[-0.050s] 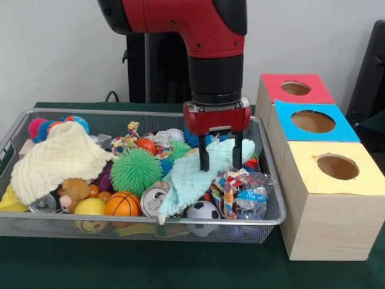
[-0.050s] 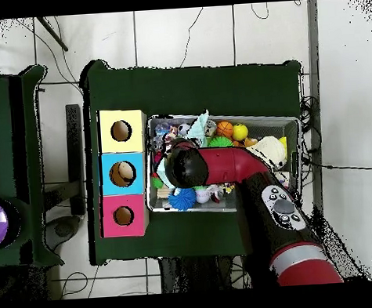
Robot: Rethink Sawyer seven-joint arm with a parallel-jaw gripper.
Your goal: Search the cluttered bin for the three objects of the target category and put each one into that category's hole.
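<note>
A wire mesh bin (image 1: 150,222) holds a jumble of toys, balls and cloths. My gripper (image 1: 220,155) hangs in its right half, open, with its two black fingers (image 1: 204,160) straddling the raised top of a mint green knitted cloth (image 1: 189,180). I cannot tell whether the fingers touch the cloth. Right of the bin stand three boxes with round holes in their tops: red (image 1: 296,88), blue (image 1: 313,121) and yellow (image 1: 337,167). In the overhead view the arm's wrist (image 2: 187,166) covers the gripper, and the mint cloth (image 2: 197,122) shows beside it.
A cream cloth (image 1: 57,156) lies over the bin's left side. A green spiky ball (image 1: 135,170), a basketball (image 1: 122,203), a can (image 1: 154,198), a soccer ball (image 1: 203,211), a rope toy (image 1: 228,186) and a plastic bag (image 1: 252,195) crowd the front.
</note>
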